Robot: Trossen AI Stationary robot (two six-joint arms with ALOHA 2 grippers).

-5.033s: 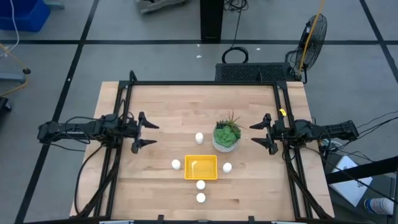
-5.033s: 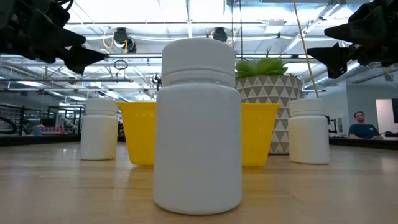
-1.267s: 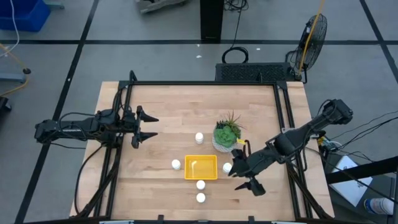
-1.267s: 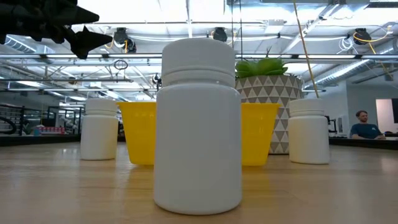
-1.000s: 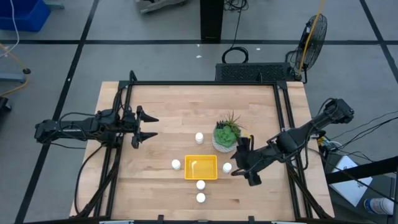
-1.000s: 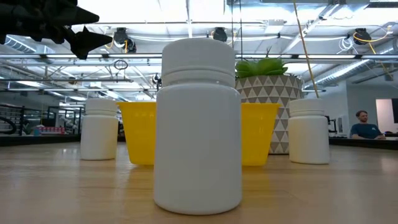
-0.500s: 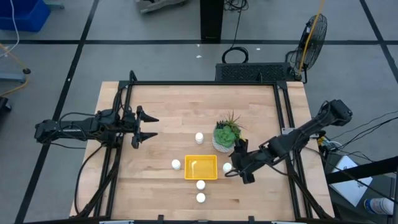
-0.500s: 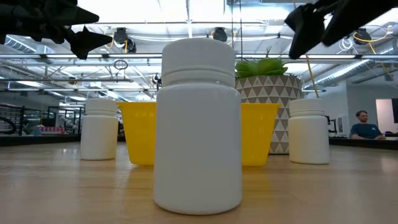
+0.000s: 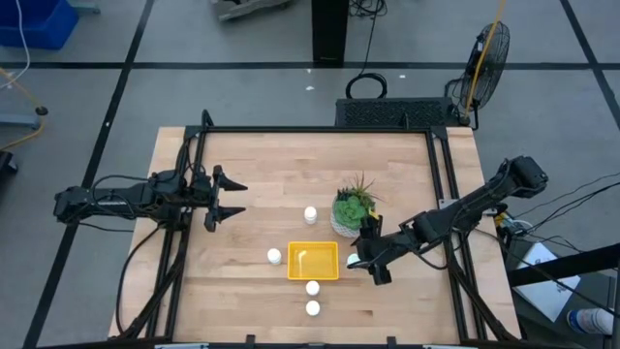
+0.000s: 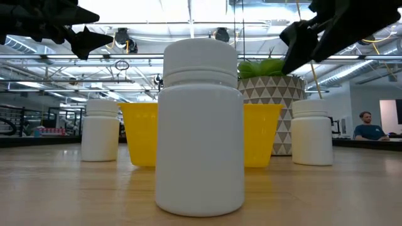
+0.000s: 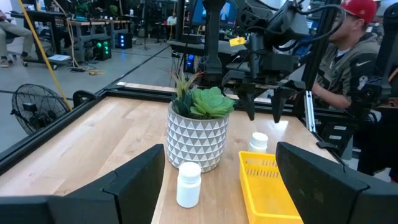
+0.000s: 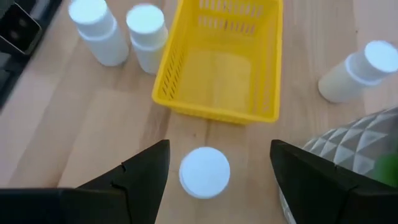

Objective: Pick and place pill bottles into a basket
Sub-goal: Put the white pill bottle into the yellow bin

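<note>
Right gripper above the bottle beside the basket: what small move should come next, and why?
Probably lower straight down. The right gripper hovers open over the pill bottle, which sits centred between its fingers, not yet gripped; the basket is empty.

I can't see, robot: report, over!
Right gripper open above a pill bottle. Left gripper open, waiting. Basket empty. Plant pot close by.

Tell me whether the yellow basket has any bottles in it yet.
Empty. The right wrist view shows the basket bare inside; all five pill bottles stand on the table around it.
</note>
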